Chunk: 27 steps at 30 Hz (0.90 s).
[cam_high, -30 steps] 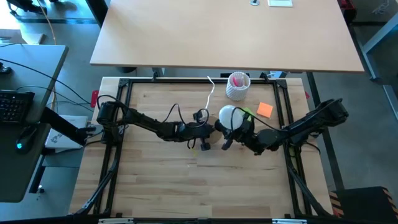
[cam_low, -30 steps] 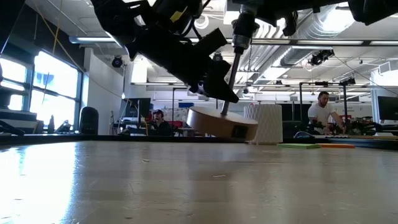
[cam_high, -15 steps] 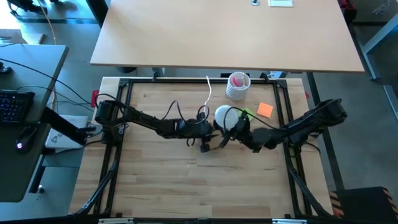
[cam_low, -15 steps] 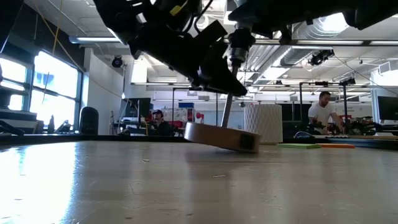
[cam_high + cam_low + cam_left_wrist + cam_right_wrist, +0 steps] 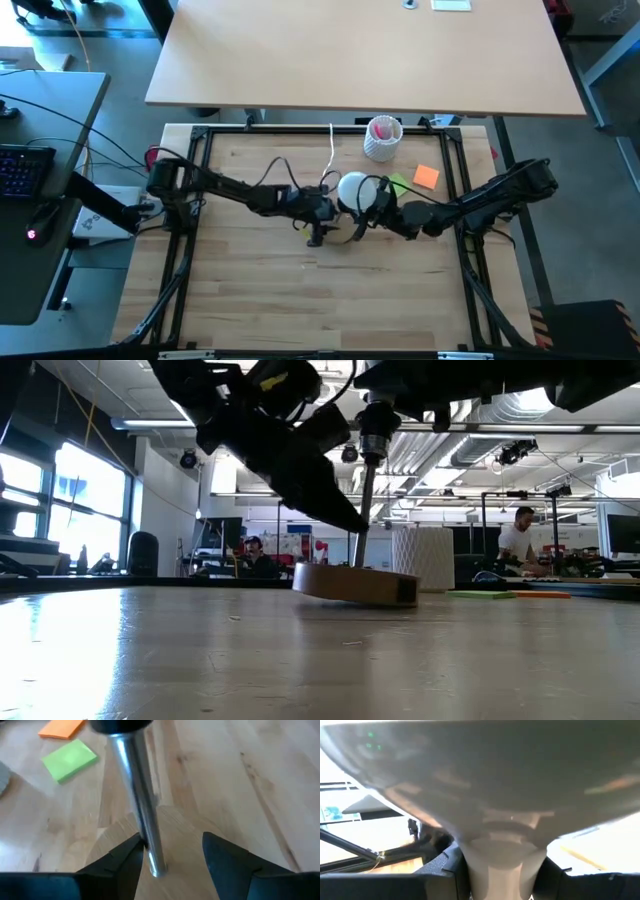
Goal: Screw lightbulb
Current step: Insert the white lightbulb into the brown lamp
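The lightbulb (image 5: 352, 190) is white; its globe fills the right wrist view and its neck runs down between the fingers of my right gripper (image 5: 376, 208), which is shut on it. Under it stands the lamp stand: a black socket (image 5: 375, 422) on a metal rod (image 5: 141, 795), set in a wooden disc (image 5: 352, 585) that rests on the table. My left gripper (image 5: 172, 841) is open, slanting down, with the rod low between its fingers. The bulb's screw base is hidden. My left gripper has the rod's lower part (image 5: 150, 845) close against the inner side of one finger (image 5: 125, 860); whether they touch I cannot tell. My right gripper pinches the bulb's narrow neck (image 5: 482, 862) between its two fingers, coming level from the table's right. The bulb stands upright, globe up, clear of the table above the socket; the gripper hides whether its base is in the socket.
A white perforated cup (image 5: 382, 137) with pink contents stands at the far edge. Green (image 5: 398, 183) and orange (image 5: 426, 177) note pads lie right of the bulb. A white cable (image 5: 333, 150) runs to the far edge. People sit in the room beyond.
My left gripper has opened and let go of the rod, and has turned. The stand's disc, tilted with one side lifted, has come down onto the table. Stand, bulb and my right gripper have shifted a little toward the table's left edge.
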Motion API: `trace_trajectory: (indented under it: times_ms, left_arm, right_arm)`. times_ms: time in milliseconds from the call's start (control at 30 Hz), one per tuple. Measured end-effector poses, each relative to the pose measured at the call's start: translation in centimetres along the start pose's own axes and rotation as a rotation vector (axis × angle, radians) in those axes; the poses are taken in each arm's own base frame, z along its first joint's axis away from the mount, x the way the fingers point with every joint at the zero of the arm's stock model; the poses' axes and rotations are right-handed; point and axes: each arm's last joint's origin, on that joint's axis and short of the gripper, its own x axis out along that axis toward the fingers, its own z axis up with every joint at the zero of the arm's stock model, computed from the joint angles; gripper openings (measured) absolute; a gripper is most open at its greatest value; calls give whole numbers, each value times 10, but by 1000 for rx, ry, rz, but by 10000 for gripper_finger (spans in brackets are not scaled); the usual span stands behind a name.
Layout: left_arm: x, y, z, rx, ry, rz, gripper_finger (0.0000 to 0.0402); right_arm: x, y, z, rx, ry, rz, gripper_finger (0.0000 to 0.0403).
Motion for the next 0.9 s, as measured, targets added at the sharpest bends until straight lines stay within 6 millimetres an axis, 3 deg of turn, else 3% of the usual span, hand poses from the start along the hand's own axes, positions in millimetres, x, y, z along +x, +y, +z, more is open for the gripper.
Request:
trace_trajectory:
  times_ms: [100,300,533,700,900]
  left_arm:
    - [-12,10,-5,-3,-48,14,197]
    - [-31,37,-15,-55,-354,-104,197]
    - [-20,53,-20,-77,-436,-209,197]
    - [-14,55,-7,-26,-503,-314,197]
    - [-17,64,3,-11,-542,-320,197]
  right_arm:
    - [0,0,0,-10,-2,-1,141]
    - [0,0,0,-13,0,-1,141]
    - [4,-4,0,-10,-6,17,141]
    - [7,-7,0,-7,-10,63,142]
    - [7,-7,0,1,-9,82,142]
